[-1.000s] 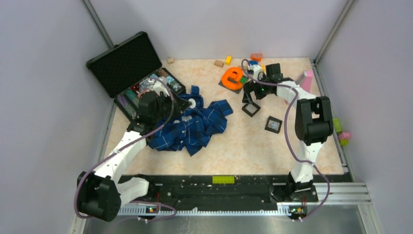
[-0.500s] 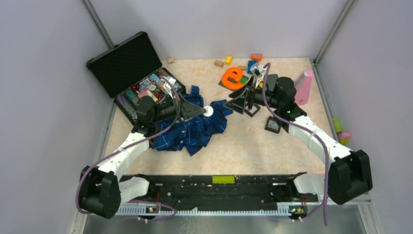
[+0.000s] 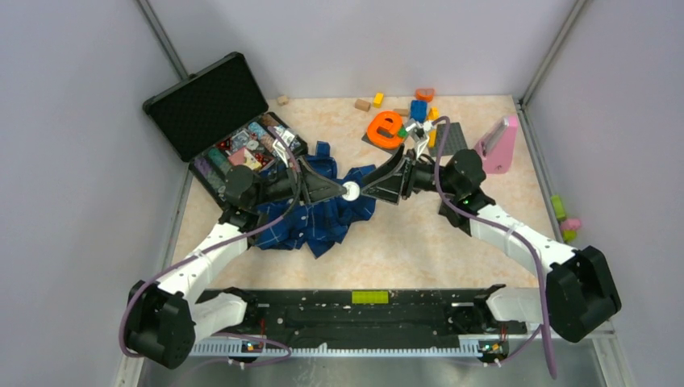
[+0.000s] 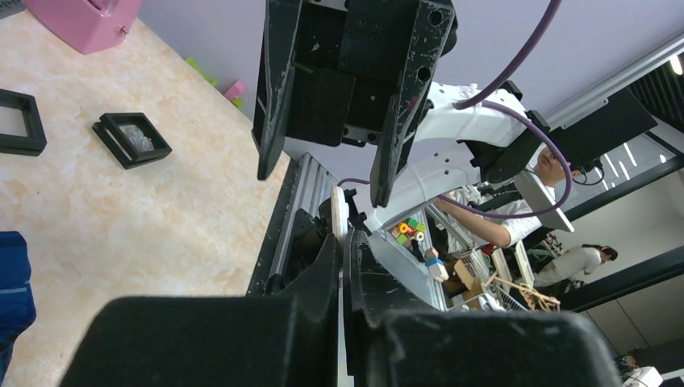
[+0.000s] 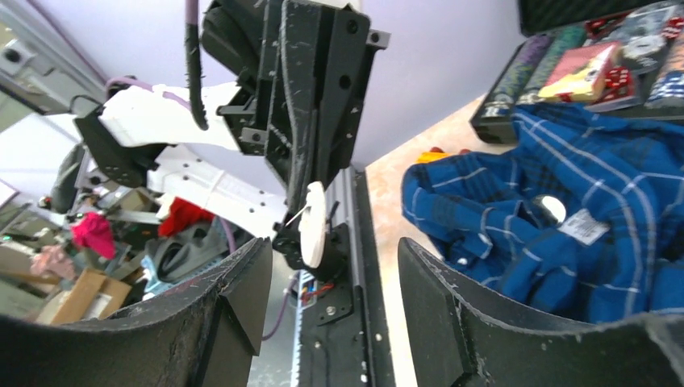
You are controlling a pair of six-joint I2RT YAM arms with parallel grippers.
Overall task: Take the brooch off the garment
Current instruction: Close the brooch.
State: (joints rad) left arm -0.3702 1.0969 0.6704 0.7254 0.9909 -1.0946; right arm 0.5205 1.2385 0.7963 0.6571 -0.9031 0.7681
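Observation:
The brooch (image 3: 351, 191), a small pale round disc, is held up in the air above the garment (image 3: 319, 214), a crumpled dark blue plaid shirt. My left gripper (image 3: 342, 191) is shut on the brooch; its thin edge (image 4: 342, 230) shows between the closed fingers. My right gripper (image 3: 368, 187) faces it from the right, open. In the right wrist view the brooch (image 5: 312, 224) hangs ahead of the right gripper (image 5: 335, 246) and nearer its left finger, touching neither. The garment (image 5: 565, 177) lies below on the right.
An open black case (image 3: 211, 103) of small items stands at the back left. An orange object (image 3: 385, 127), toy blocks (image 3: 419, 105) and a pink piece (image 3: 496, 143) sit at the back. Two black square frames (image 4: 129, 139) lie on the table beneath the right arm.
The right arm swung in from the back right to the middle, its jaws narrowing. The left gripper carried the disc rightwards over the shirt to meet it.

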